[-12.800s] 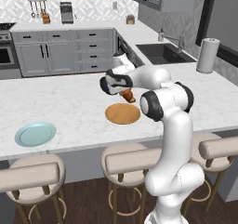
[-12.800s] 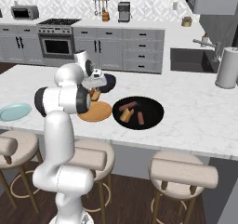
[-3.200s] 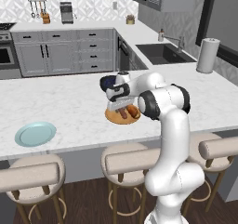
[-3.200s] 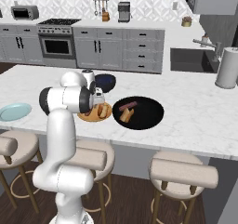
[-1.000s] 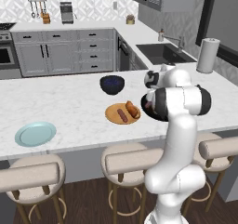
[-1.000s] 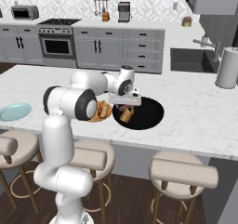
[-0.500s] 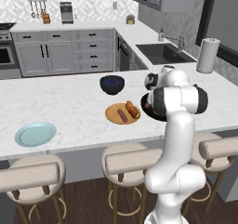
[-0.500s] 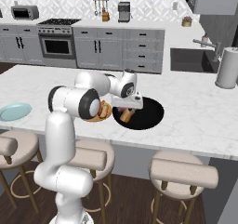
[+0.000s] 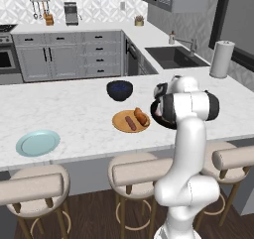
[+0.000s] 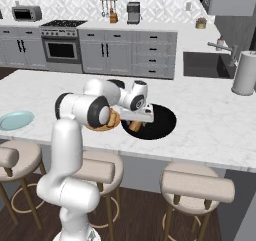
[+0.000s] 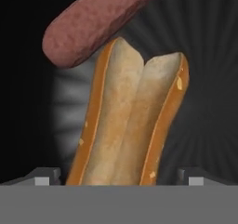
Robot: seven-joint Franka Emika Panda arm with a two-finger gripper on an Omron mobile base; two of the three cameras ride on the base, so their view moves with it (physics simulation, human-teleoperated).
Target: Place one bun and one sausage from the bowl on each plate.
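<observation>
In my hand view a split, golden-crusted bun [image 11: 132, 121] with a pale crumb fills the centre, a rough reddish sausage [image 11: 95, 21] touching its top at upper left, both in the ribbed black bowl [image 11: 209, 88]. The gripper [image 11: 118, 175] stands open, a fingertip either side of the bun, gripping nothing. My left base view adds the wooden plate [image 9: 120, 125] mid-frame with a bun and sausage on it, the blue-green plate [image 9: 37, 142] at lower left, and a dark blue bowl [image 9: 119, 89].

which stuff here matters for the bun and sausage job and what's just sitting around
Job:
black bowl
bun and sausage left in it
orange-brown plate, bun and sausage already on it
blue-green plate
gripper, open astride the bun

Bystanders:
dark blue bowl
paper towel roll
stools
</observation>
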